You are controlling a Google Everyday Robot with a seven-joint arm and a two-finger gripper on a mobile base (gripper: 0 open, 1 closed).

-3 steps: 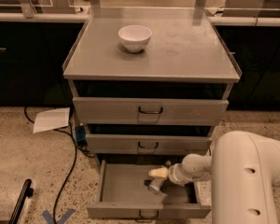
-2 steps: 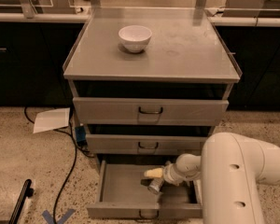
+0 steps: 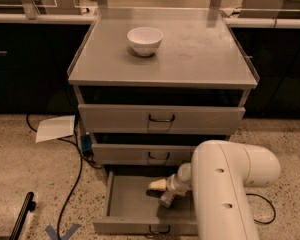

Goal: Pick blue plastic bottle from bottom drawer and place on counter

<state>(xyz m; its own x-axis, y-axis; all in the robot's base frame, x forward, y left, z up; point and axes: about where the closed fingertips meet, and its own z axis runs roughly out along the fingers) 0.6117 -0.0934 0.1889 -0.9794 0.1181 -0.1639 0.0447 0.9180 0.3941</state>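
View from above of a grey metal cabinet with three drawers. The counter [image 3: 195,54], the cabinet's square matte top with thin raised side rims, carries one white bowl [image 3: 145,40], which stands left of centre. The top drawer [image 3: 120,119] and the middle drawer [image 3: 120,154] are pushed in. The bottom drawer [image 3: 127,204] is pulled out towards the near side, so that its shallow tray shows.

The white robot arm [image 3: 225,194] enters from the near right and reaches left over the open tray. The gripper [image 3: 161,190] sits low inside the bottom drawer, right of the tray's centre. Whether it is spread or pressed together cannot be told.

The blue plastic bottle cannot be made out with certainty. A small greyish shape lies at the gripper, on the tray, and whether this is the bottle cannot be told. No bottle stands on the counter.

On the speckled floor [image 3: 20,174] to the left lie a white sheet of paper [image 3: 56,128] and a black cable [image 3: 76,176].
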